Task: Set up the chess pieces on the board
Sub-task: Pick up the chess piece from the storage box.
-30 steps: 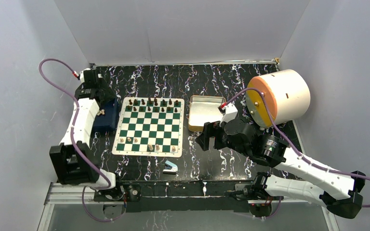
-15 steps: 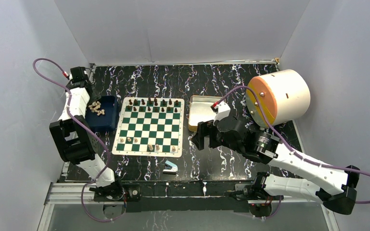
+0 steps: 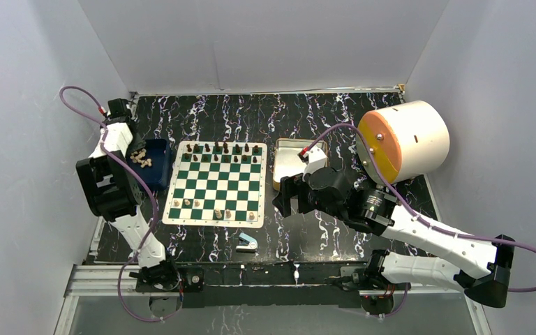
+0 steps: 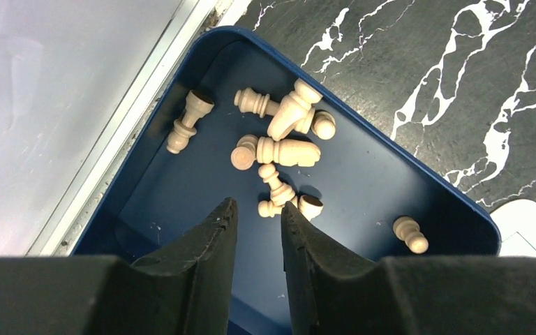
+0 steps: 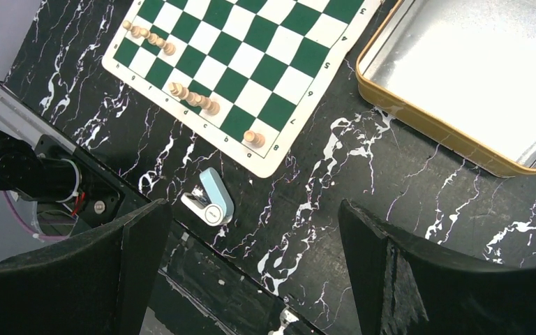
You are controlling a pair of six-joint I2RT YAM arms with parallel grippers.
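So the board (image 3: 216, 183) is lying flat in the middle of the black marbled counter (image 3: 251, 115) and it's only partly set up. The dark chess pieces (image 3: 220, 148) are standing along the far edge, and a handful of pale chess pieces (image 3: 218, 211) are up on the near rows with gaps between them. The other pale ones, the loose pieces (image 4: 279, 136), are tipped on their sides in the blue tray (image 3: 159, 171), which sits just off the board's left edge. Most of them are bunched in a small heap, one is off by itself near a corner, and another lies by the tray's opposite wall. The left gripper (image 4: 257, 206) hangs right over that tray, pointing down into it. Its fingers (image 4: 209, 265) are only a slim gap apart and there's nothing pinched between them. The closest loose pieces sit just past the tips, and I honestly can't tell if the tips touch any of them. The right gripper (image 5: 251, 206) is spread about as wide as it goes and holds nothing. It hovers over bare counter just right of the board's near right corner and in front of the silver tin (image 3: 296, 162), which lies open beside the board. A little blue-and-white stapler (image 3: 247, 242) lies on the counter just in front of the board's near edge, and in the right wrist view it shows up between the spread fingers. Over at the right there's a big white drum (image 3: 419, 136) on its side, its orange face turned toward the tin.
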